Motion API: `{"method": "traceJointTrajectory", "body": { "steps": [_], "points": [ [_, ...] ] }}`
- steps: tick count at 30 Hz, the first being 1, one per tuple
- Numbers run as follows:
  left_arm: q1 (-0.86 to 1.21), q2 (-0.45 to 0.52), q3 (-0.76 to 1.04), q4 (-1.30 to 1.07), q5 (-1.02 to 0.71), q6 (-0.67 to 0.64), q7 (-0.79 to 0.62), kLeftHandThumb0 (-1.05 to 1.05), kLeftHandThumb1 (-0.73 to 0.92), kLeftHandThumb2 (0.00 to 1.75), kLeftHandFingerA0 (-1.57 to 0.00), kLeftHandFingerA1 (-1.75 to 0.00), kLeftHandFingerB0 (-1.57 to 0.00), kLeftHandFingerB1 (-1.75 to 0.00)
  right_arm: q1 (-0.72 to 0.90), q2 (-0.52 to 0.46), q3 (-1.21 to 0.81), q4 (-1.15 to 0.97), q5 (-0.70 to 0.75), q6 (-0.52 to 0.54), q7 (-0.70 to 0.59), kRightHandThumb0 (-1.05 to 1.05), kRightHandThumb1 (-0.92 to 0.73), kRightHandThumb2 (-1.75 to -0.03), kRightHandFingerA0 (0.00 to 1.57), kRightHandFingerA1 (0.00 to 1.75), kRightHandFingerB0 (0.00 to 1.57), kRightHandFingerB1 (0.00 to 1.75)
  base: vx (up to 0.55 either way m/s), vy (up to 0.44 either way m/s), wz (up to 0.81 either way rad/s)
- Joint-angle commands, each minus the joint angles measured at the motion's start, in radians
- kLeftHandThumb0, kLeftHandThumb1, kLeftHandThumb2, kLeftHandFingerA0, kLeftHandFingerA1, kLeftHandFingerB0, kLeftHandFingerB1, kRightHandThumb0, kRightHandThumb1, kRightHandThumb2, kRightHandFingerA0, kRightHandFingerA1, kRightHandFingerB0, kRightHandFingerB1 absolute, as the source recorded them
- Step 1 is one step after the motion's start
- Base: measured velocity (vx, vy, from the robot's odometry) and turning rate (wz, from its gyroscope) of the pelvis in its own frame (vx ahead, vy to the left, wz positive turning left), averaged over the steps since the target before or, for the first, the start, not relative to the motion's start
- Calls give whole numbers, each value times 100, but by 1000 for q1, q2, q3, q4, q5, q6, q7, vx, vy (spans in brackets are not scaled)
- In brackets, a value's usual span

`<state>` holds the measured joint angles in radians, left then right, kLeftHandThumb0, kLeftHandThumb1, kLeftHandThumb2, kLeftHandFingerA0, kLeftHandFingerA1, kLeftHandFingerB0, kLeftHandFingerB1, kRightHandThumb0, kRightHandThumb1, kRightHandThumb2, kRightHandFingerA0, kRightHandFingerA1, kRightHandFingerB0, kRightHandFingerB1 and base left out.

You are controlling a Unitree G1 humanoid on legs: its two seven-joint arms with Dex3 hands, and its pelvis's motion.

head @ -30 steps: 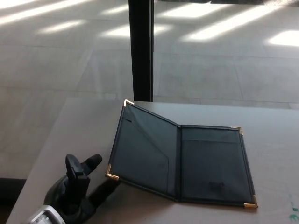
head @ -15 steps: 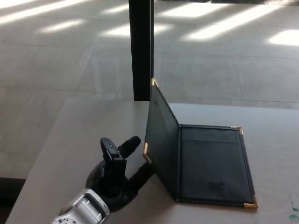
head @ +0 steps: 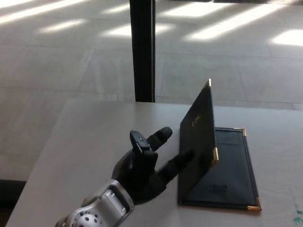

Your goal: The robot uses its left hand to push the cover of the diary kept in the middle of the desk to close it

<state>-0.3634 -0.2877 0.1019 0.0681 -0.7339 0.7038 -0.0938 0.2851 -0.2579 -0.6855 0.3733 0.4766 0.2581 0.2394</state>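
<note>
Diary (head: 222, 179) mid-desk (head: 85, 137); cover (head: 198, 137) tilted past upright, leaning right. Left hand (head: 147, 168) unclenched, holding nothing, one fingertip (head: 188, 154) against cover's outer face (low down). Push rightward and downward; keep contact so the cover doesn't slam.

cover (head: 198, 137): swung from lying open at left, past upright, now tilted rightward over the inner page | left robot hand (head: 144, 168): moved up and right across the worktop (head: 85, 137), one fingertip (head: 187, 155) seemingly touching the cover's outer face
</note>
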Motion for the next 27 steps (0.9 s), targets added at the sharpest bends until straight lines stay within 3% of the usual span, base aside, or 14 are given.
{"method": "traceJointTrajectory", "body": {
  "steps": [1,2,3,4,5,6,7,9,14,15,16,21,22,27],
  "points": [
    [3,-162,-99,-5,-20,44,68,-102,90,138,0,-49,-13,0,12,-22,0,-1,-1,-12,8,-74,-76,-111,48,66,34,52,0,0,0],
    [-10,-187,-119,19,-13,40,82,-101,90,139,0,-48,-13,0,14,-18,1,-14,1,-4,1,-73,-75,-111,48,67,35,53,0,0,0],
    [-17,-209,-150,32,4,26,93,-102,91,138,0,-50,-13,0,17,-18,6,-26,1,2,4,-74,-92,-68,50,61,40,40,0,0,0],
    [-30,-225,-180,54,16,11,86,-100,91,139,0,-47,-10,0,8,-23,9,-3,-6,-8,4,-74,-76,-111,48,66,34,52,0,0,0],
    [-27,-222,-186,51,12,8,88,-100,91,139,0,-47,-10,0,7,-21,12,-3,-8,-9,3,-74,-76,-111,48,66,34,52,0,0,0],
    [-56,-256,-229,104,29,-10,75,-97,86,136,-2,-44,-3,-3,12,-18,15,-11,-5,-12,11,-75,-92,-67,50,62,39,39,0,0,0],
    [-57,-270,-251,121,43,-27,77,-97,85,130,-10,-49,0,-4,10,-14,15,-19,1,-6,9,-75,-92,-67,49,62,40,41,0,0,0],
    [-44,-284,-279,169,53,-55,71,-94,89,138,0,-44,-2,-4,7,-13,23,-25,-2,-5,9,-74,-92,-69,46,60,37,39,0,0,0],
    [22,-250,-330,227,72,-75,69,-100,87,138,0,-53,-9,0,23,-13,27,-81,2,25,-6,-74,-92,-68,47,58,38,38,0,0,0],
    [39,-229,-339,252,89,-98,58,-94,82,136,-10,-59,-2,-4,13,-15,30,-69,-3,22,-11,-78,-75,-86,46,60,36,45,0,0,0],
    [42,-221,-341,260,91,-104,55,-95,83,137,-7,-57,-2,-3,9,-17,30,-61,-4,19,-10,-74,-91,-68,49,56,41,37,0,0,0],
    [30,-179,-322,258,88,-102,65,-96,86,137,-9,-57,-6,-3,8,-15,23,-52,2,18,-14,-73,-92,-67,51,59,41,39,0,0,0],
    [20,-172,-310,235,77,-90,68,-98,90,140,0,-52,-5,0,10,-14,22,-63,4,28,-23,-72,-92,-68,50,58,40,38,0,0,0],
    [-82,-98,-213,57,-4,-18,55,-92,87,138,0,-47,-2,-5,22,-13,17,-58,9,18,-8,-72,-92,-68,49,58,40,38,0,0,0]
  ]
}}
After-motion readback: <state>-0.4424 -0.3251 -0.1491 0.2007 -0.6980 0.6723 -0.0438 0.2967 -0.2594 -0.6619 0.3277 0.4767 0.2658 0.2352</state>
